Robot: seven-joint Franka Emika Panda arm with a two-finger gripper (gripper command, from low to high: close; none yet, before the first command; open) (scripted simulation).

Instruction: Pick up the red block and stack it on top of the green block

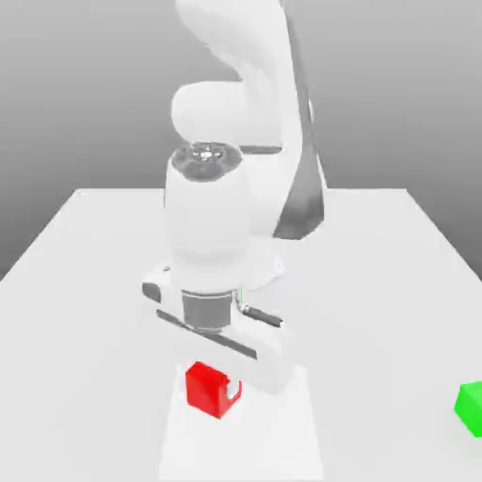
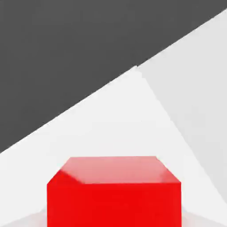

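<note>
- the relation that counts now: the green block [image 1: 471,408] lies well apart from the gripper [image 2: 114,217], off toward the exterior view's right, partly cut by that picture's edge, so the carry should run that way.
- the red block [image 1: 205,391] sits between the fingers, under the hand, over the pale patch [image 1: 282,442] on the table [image 1: 377,282].
- the gripper is closed on the red block, a finger against each of two opposite sides; in the hand view the block's near face stands square between them.
- the block is a cube, so no long axis matters; its edges look turned a little against the patch's edges in the exterior view.
- the arm [image 1: 212,216] reaches down over the patch, its wrist low and the hand slanting across the exterior view, lower toward that view's right.
- whether the red block touches the patch or hangs just above it, i cannot tell.
- the step in hand looks like the grasp, with the stack yet to be made; a straight lift first seems wise, then a careful line-up over the green block.
</note>
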